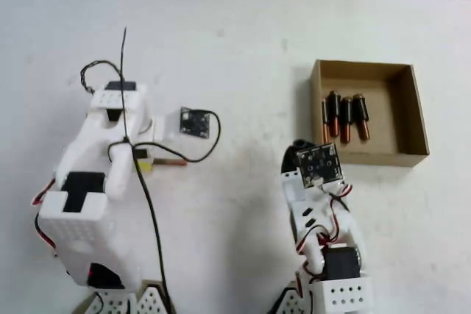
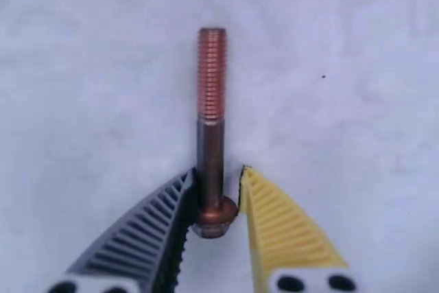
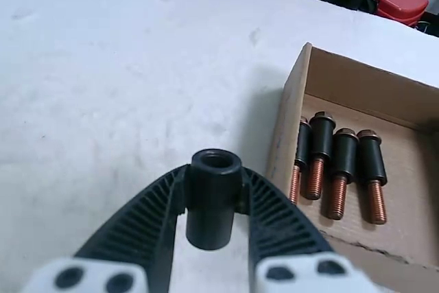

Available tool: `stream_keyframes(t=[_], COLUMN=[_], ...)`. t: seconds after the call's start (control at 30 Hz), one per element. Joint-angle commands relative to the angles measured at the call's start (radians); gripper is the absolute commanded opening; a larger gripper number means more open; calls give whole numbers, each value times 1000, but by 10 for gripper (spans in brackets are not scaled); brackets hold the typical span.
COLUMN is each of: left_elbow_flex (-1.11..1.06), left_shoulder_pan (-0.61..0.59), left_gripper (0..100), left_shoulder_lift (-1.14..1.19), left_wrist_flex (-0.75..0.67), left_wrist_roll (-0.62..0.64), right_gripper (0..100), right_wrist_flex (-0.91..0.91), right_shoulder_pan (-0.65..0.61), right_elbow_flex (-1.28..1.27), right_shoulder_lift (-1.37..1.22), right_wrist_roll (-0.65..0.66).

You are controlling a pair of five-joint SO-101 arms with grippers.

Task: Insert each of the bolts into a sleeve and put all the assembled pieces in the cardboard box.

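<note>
At the left of the high view, the left arm folds low over the surface, its left pincer clenched on the bolt near the head, shank pointing right. Lower centre, the right arm stretches toward the cardboard box, its right pincer grasping an upright sleeve. Four assembled pieces lie in the box
</note>
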State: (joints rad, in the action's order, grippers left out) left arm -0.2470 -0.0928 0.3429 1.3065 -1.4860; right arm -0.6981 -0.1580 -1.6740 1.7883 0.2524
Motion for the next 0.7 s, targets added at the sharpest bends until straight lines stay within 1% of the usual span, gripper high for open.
stream_keyframes(t=[0.0,0.1,0.27,0.57,0.67], left_elbow_flex=[43,80,161,221,295], left_shoulder_pan=[15,15,15,15,15], left_gripper=[135,135,135,132,131], left_shoulder_lift=[-8,-8,-7,-8,-8], left_wrist_flex=[46,57,117,130,215], left_wrist_roll=[5,5,11,14,83], right_gripper=[17,17,17,17,17], right_wrist_flex=[24,24,24,24,24], right_shoulder_pan=[13,15,15,15,15], right_elbow_flex=[-5,-5,-5,-5,-5], right_shoulder_lift=[15,15,15,15,15], right_wrist_roll=[2,2,2,2,2])
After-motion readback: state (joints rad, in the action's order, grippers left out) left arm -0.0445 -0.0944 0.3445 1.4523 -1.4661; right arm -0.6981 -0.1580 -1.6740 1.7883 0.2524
